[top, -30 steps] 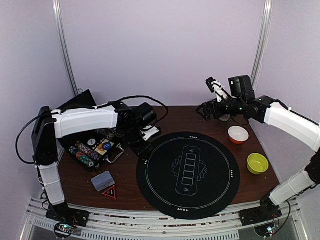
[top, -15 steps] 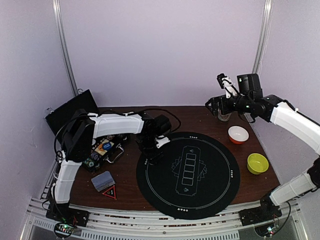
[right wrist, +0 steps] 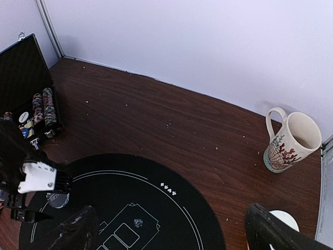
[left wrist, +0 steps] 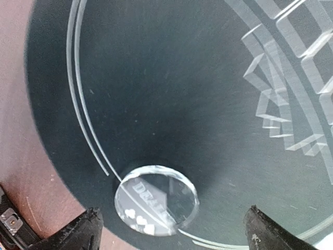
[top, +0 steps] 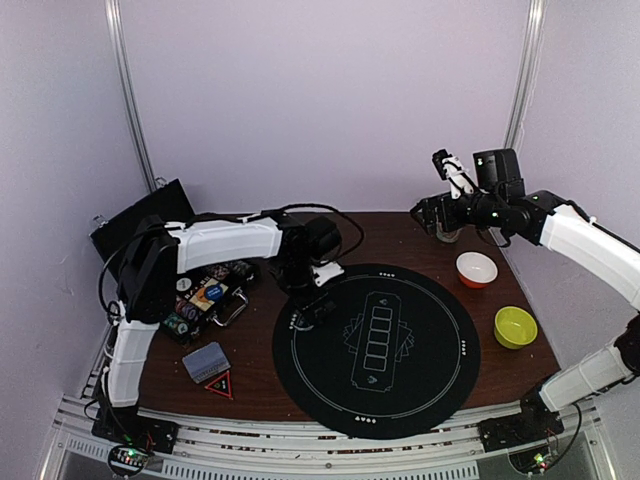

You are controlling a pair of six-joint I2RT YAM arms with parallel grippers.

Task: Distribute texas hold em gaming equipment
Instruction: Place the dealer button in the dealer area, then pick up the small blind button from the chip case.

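A clear round dealer button (left wrist: 156,200) lies flat on the black mat (left wrist: 182,94), on the mat's white ring line near its left edge. My left gripper (left wrist: 174,232) is open, its fingers wide apart on either side of the button and not touching it. In the top view the left gripper (top: 312,308) hangs over the mat's left edge. The button also shows in the right wrist view (right wrist: 58,199). My right gripper (top: 425,214) is open and empty, held high over the back right of the table. Stripe-edged chips (top: 180,300) sit in the open case. A grey-blue card deck (top: 206,362) lies front left.
The black case (top: 140,225) stands open at the left. A red triangle marker (top: 221,385) lies by the deck. An orange bowl (top: 476,268) and a green bowl (top: 515,327) sit right of the mat. A patterned mug (right wrist: 289,135) stands at the back right.
My left arm has moved slightly right at the mat's left edge, and the clear button now lies on the mat. My right gripper has risen and shifted slightly right.
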